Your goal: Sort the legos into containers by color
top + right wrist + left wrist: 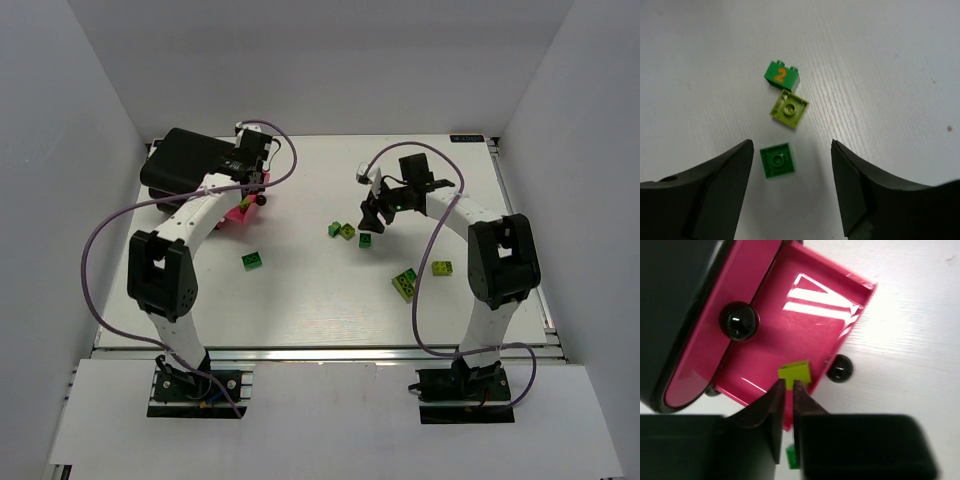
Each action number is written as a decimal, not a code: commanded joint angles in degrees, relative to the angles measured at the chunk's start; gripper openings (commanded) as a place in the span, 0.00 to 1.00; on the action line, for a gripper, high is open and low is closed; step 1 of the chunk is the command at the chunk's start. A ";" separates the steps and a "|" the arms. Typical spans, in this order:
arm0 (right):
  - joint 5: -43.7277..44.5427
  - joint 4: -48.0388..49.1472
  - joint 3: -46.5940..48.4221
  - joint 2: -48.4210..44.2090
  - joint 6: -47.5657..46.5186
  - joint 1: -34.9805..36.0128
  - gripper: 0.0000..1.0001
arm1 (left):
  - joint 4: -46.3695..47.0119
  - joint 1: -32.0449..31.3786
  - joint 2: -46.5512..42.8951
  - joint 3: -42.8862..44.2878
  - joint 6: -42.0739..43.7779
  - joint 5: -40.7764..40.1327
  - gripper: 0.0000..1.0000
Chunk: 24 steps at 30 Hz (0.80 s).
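The pink containers sit in a black cabinet (185, 160) at the back left. Its lower drawer (805, 315) is pulled out, and a yellow-green lego (795, 373) lies in it. My left gripper (789, 386) hovers over the drawer's front edge, its jaws almost together. The lego sits just past the tips and is wider than the slit. My right gripper (791, 147) stands open over a dark green lego (777, 160), which lies on the table nearer the left finger. Beyond that lie a yellow-green lego (789, 108) and a green lego marked 2 (782, 76).
More legos lie on the table: a dark green one (252, 260) at centre left, a green and yellow-green pair (405, 284), and a yellow-green one (441, 268) near the right arm. The drawer above (705, 355) is shut, with a black knob (740, 321). White walls enclose the table.
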 commanded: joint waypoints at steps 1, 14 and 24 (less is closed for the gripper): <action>1.07 -7.59 4.88 3.15 -8.44 0.98 0.70 | 0.55 0.20 -10.56 -0.57 -3.00 5.96 0.19; 12.58 -9.18 13.15 14.49 -2.30 7.40 0.85 | 1.18 0.20 -32.03 -20.87 -14.95 12.40 0.62; 18.13 -3.38 12.18 15.99 3.77 9.07 0.64 | -1.55 0.20 -41.53 -28.35 -20.05 10.64 0.62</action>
